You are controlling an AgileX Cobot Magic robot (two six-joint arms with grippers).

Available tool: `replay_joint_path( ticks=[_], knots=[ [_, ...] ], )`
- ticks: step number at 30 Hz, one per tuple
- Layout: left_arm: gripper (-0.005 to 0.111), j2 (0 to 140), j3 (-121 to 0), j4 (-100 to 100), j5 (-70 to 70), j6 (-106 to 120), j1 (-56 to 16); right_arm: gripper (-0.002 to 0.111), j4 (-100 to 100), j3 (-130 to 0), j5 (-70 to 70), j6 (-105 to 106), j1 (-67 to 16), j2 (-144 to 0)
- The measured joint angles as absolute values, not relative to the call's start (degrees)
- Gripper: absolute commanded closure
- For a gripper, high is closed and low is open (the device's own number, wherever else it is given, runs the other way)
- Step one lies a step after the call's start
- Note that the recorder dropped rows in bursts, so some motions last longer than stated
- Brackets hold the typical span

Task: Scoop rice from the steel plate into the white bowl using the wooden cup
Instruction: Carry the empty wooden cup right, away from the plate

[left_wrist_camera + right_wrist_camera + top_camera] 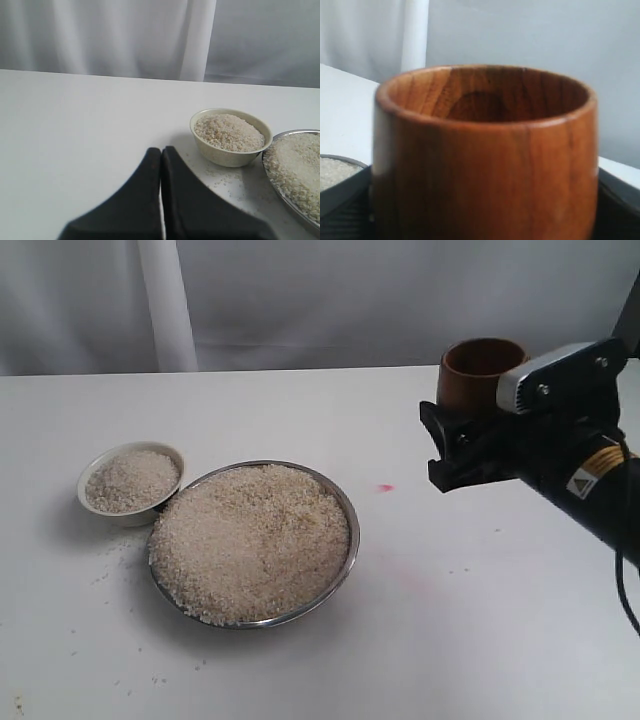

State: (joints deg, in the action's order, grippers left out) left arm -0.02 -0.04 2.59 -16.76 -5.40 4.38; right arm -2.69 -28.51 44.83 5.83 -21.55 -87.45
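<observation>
Holds left gripper (pixel 161 152) shut, fingertips pressed together, nothing between them. Clamps right gripper (pixel 447 435) on the wooden cup (pixel 478 365), one black finger on each side, cup upright with mouth up. Brings right arm (pixel 600 500) in from the right edge, slanting upward, fingers pointing left.

Place: a lab-style robot test setup is being shown.
Backdrop: the scene is being closed off behind by plain white cloth (pixel 400 300).
Counter: a bare white counter (pixel 480 640) is being used as the work surface.
Machinery: a black robot arm (pixel 608 515) with a trailing cable (pixel 626 592) is being seen above the counter.
</observation>
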Motion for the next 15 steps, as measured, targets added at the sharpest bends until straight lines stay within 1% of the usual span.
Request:
replay_joint_path(
  ticks=[3, 15],
  knots=[
    [0.107, 0.0, 0.0, 2.6, -16.8, -5.4, 4.4, 0.108, 1.7, -27.6, 51.1, 5.8, -21.5, -93.6],
    [0.107, 0.0, 0.0, 2.6, -16.8, -5.4, 4.4, 0.108, 5.4, -27.6, 61.7, 5.8, -21.3, -111.8]
  ],
)
